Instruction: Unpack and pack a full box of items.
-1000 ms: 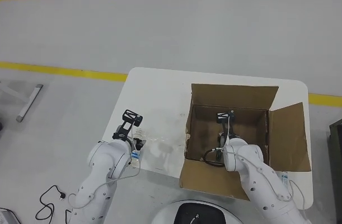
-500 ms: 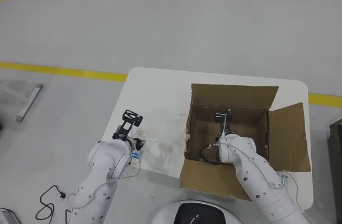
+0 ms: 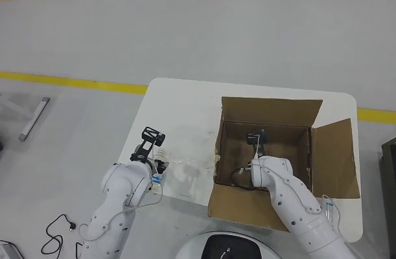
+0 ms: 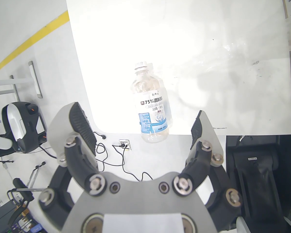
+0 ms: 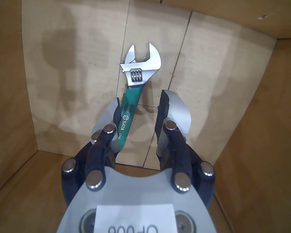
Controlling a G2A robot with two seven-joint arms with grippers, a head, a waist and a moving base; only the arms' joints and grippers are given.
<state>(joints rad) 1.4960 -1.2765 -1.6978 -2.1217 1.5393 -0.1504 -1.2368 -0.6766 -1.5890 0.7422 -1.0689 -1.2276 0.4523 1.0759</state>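
An open cardboard box (image 3: 332, 158) stands on the right half of the white table (image 3: 185, 110). On the box floor (image 5: 75, 73) lies an adjustable wrench (image 5: 138, 73) with a green handle. My right gripper (image 5: 140, 98) is down inside the box, open, with the handle between its fingers and close to one pad (image 5: 116, 110). A clear bottle (image 4: 152, 107) with a blue and white label lies on its side at the table's near left edge. My left gripper (image 4: 138, 111) hangs open right above it, not touching.
The box's flaps are folded out, one wide flap (image 3: 337, 149) to the right. A small pale item (image 3: 328, 207) lies on the table beside that flap. Bare tabletop (image 4: 208, 37) lies between bottle and box. Cables (image 4: 116, 151) run on the floor past the table edge.
My right arm has moved slightly down inside the box. The left arm and the bottle have not moved.
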